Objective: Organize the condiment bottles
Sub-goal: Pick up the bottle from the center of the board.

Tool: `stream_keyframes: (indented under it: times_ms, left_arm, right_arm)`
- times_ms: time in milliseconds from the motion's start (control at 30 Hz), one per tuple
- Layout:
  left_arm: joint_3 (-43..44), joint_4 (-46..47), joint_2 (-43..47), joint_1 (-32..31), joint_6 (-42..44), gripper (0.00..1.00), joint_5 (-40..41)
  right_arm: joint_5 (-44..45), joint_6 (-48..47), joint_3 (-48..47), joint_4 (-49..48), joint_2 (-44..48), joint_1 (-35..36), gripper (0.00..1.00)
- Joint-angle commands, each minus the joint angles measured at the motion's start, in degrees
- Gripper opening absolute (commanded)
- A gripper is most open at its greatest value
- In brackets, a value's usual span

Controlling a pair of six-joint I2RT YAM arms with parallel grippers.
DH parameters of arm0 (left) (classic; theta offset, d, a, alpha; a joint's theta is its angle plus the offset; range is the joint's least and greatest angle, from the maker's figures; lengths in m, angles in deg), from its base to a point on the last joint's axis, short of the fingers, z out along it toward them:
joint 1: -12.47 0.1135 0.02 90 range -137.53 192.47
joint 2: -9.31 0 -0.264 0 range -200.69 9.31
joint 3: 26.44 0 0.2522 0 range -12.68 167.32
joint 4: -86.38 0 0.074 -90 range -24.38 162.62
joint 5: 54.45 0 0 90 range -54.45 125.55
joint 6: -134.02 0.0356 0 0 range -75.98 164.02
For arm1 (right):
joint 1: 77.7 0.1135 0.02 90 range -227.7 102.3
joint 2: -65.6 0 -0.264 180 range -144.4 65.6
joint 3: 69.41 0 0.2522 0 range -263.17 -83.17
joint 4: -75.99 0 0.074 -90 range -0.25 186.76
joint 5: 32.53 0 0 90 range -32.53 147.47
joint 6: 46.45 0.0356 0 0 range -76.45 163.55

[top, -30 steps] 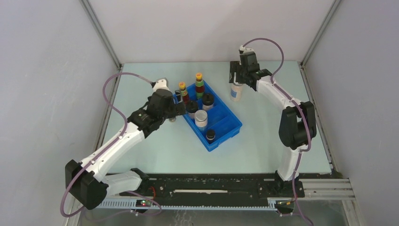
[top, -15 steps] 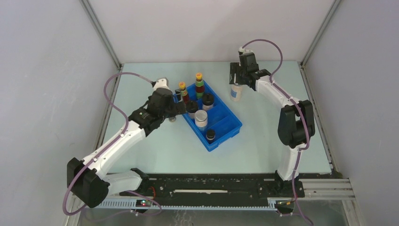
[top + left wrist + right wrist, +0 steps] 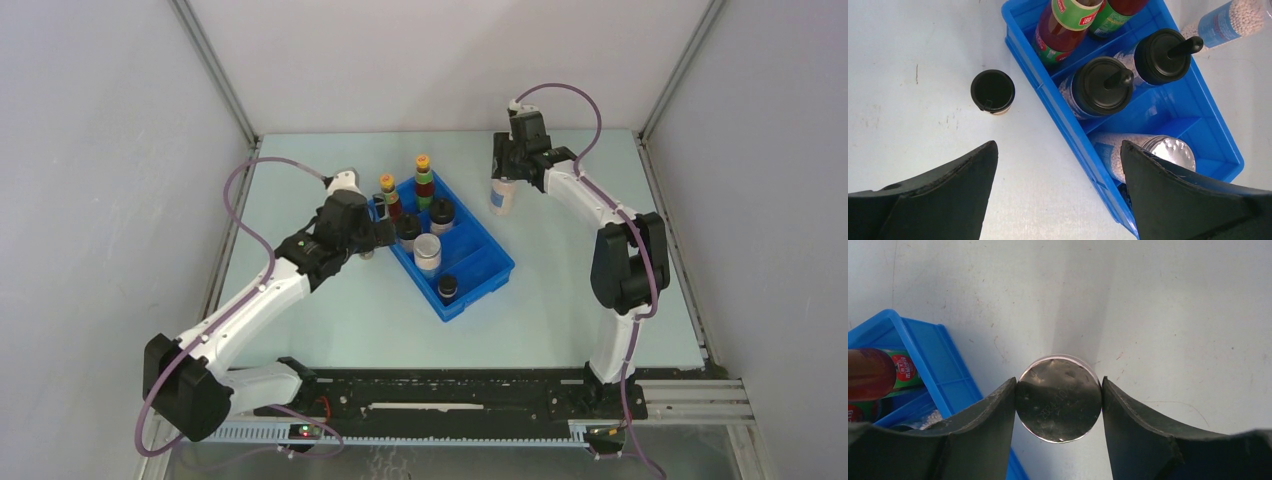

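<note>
Blue tray (image 3: 478, 250), contents:
- two tall dark-red bottles (image 3: 424, 184), far end
- two spouted black-lidded jars (image 3: 1103, 87), just beside them
- one foil-topped pale jar (image 3: 1148, 152), middle
- one small black-lidded jar (image 3: 448, 288), near end

Outside the tray:
- one loose black-lidded jar (image 3: 992, 91), upright on the table just left of the tray wall
- one second pale jar (image 3: 1058, 398), upright, right of the tray

My right pincer (image 3: 1058, 381): arm stretched far, pointing down, fingers pressed against both sides of the second pale jar

My left pincer (image 3: 1058, 150): spread wide, empty, hovering over the tray's left wall, near the loose jar
</note>
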Motion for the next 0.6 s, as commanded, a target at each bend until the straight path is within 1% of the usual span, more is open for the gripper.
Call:
stream_keyframes:
  times_ms: [0, 100, 133, 300, 333, 567]
  left_arm:
    - [-1.5, 1.9, 0.4, 0.6, -0.5, 0.97, -0.4]
    - [-1.8, 2.0, 0.3, 0.7, -0.5, 0.97, -0.6]
    - [-1.9, 2.0, 0.3, 0.7, -0.5, 0.97, -0.6]
    - [-2.3, 2.0, 0.3, 0.9, -0.5, 0.97, -0.4]
    - [-2.4, 2.1, 0.3, 1.0, -0.5, 0.97, -0.3]
    - [-3.2, 2.2, 0.7, 1.2, -0.8, 0.97, 0.0]
  right_arm:
    - [-0.2, 0.7, -1.0, 0.7, -1.1, -0.7, 0.6]
    - [-0.4, 0.7, -1.0, 0.6, -1.0, -0.9, 0.45]
    - [-0.5, 0.7, -1.0, 0.7, -1.0, -0.9, 0.39]
    - [-0.2, 0.6, -1.3, 0.7, -0.4, -1.1, 0.02]
    - [0.0, 0.5, -1.3, 0.6, -0.3, -1.1, 0.0]
    - [0.7, -0.2, -1.5, 0.0, 1.5, -1.1, 0.0]
